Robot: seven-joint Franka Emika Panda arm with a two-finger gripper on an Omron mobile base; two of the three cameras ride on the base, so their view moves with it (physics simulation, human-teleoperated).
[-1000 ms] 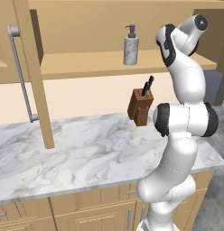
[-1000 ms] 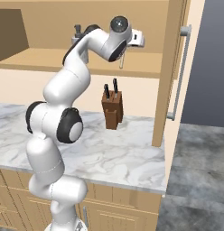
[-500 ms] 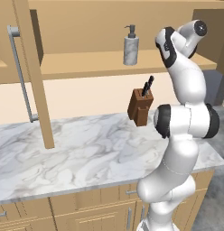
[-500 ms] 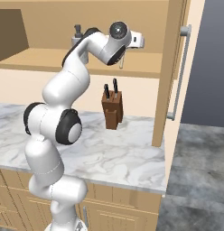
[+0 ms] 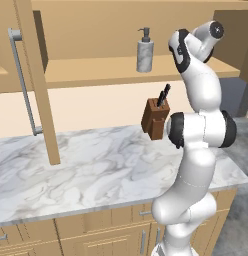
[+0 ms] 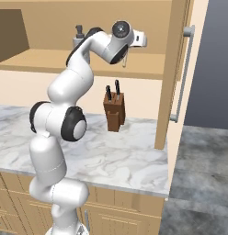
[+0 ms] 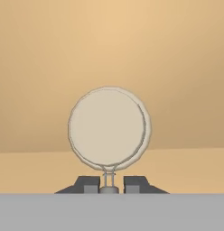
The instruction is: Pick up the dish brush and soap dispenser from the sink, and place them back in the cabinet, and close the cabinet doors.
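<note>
Up at the cabinet (image 5: pixel 121 70), over the marble counter (image 5: pixel 96 170), the gripper (image 7: pixel 109 185) still clamps the brush (image 7: pixel 108 127), hardly moved, right of the dispenser (image 5: pixel 144 51).

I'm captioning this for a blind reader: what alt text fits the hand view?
The gripper is shut on the thin handle of the dish brush, whose round cream head faces the camera. Behind it are the tan cabinet back and shelf.

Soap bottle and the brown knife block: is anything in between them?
Yes, the cabinet shelf board. In the left base view the soap dispenser stands on it, and the knife block sits below on the marble counter, with bare wall between.
</note>
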